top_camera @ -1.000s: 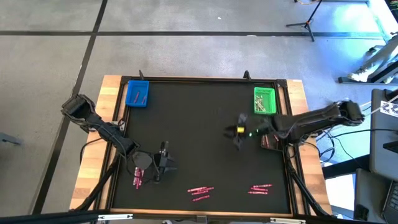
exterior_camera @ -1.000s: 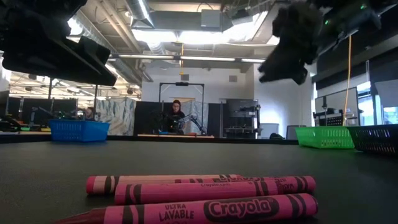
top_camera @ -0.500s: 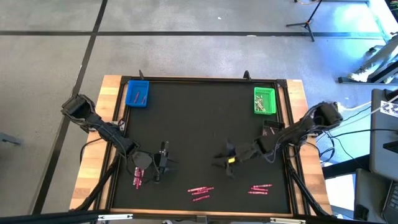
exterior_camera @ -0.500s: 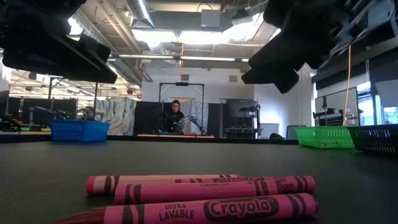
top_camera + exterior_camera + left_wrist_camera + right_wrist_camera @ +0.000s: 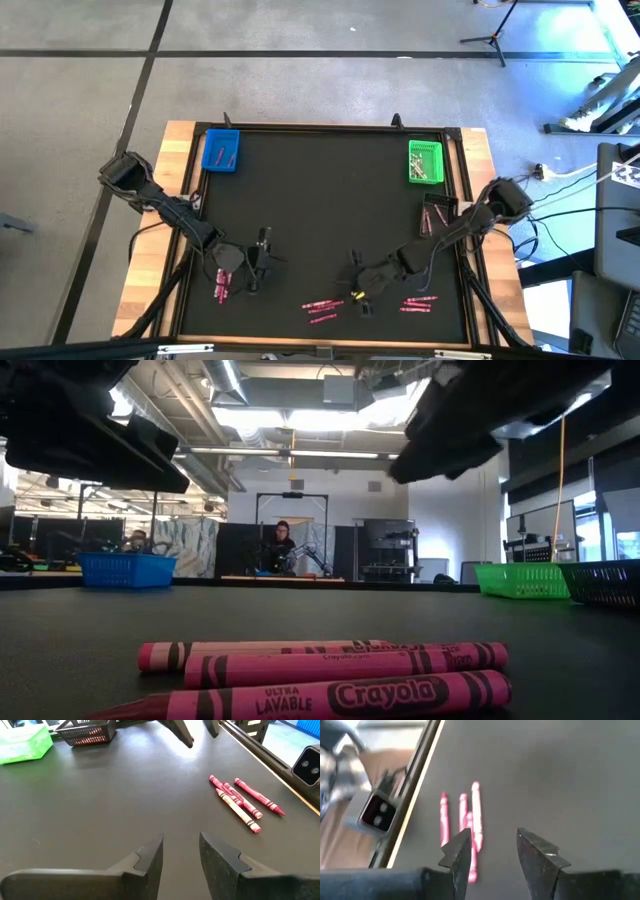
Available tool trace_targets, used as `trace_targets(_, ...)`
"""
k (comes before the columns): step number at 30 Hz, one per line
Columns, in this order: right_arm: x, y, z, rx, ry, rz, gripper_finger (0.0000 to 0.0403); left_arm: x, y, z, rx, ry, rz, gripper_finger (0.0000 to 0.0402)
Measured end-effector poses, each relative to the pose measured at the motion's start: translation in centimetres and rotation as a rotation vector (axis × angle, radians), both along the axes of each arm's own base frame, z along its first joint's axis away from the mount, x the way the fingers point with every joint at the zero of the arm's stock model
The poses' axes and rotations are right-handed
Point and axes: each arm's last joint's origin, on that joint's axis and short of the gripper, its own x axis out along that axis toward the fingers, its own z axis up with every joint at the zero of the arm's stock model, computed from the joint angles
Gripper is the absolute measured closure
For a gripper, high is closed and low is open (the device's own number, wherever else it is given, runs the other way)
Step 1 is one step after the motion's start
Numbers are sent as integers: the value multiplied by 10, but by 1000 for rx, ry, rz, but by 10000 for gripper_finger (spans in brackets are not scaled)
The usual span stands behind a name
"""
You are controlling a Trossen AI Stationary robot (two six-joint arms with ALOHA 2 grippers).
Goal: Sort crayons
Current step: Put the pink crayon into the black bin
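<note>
While the right gripper (image 5: 361, 291) hangs low over the near part of the black table mat (image 5: 320, 200), its two dark fingers (image 5: 457, 855) stand a little apart with nothing between them. Just beside it lies a small bunch of thin pink-red wax crayons (image 5: 322, 308), flat on the mat by the near edge. The right wrist view shows those sticks side by side, ahead of the left finger. Another bunch of pink-red crayons (image 5: 420, 303) lies on its other side. A third bunch of crayons (image 5: 221, 287) lies near the left gripper (image 5: 266, 262), which waits above the mat, open and empty.

It looks like the reaching step: the right arm seems to be going for one crayon. Next it probably has to line its gap over a single stick, come down and pinch only that one. The sticks touch each other, so that could be tricky. The small blue plastic tray (image 5: 221, 150) and the small green plastic tray (image 5: 425, 161) sit at the far corners, well apart from the crayons.
</note>
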Motion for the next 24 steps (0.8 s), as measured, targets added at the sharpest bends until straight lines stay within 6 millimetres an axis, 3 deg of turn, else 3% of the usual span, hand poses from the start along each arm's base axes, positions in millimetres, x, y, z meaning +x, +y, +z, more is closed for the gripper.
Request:
trace_targets(3,2,11,3,-1,30,10,249,0,0,0,2,4,0,282)
trace_targets(12,-3,26,-21,-75,88,-25,249,0,0,-1,5,7,-1,282)
trace_targets(19,0,27,-35,-80,122,-37,249,0,0,-1,5,6,0,282)
trace_targets(24,3,28,-32,-73,69,-57,249,0,0,-1,5,6,0,282)
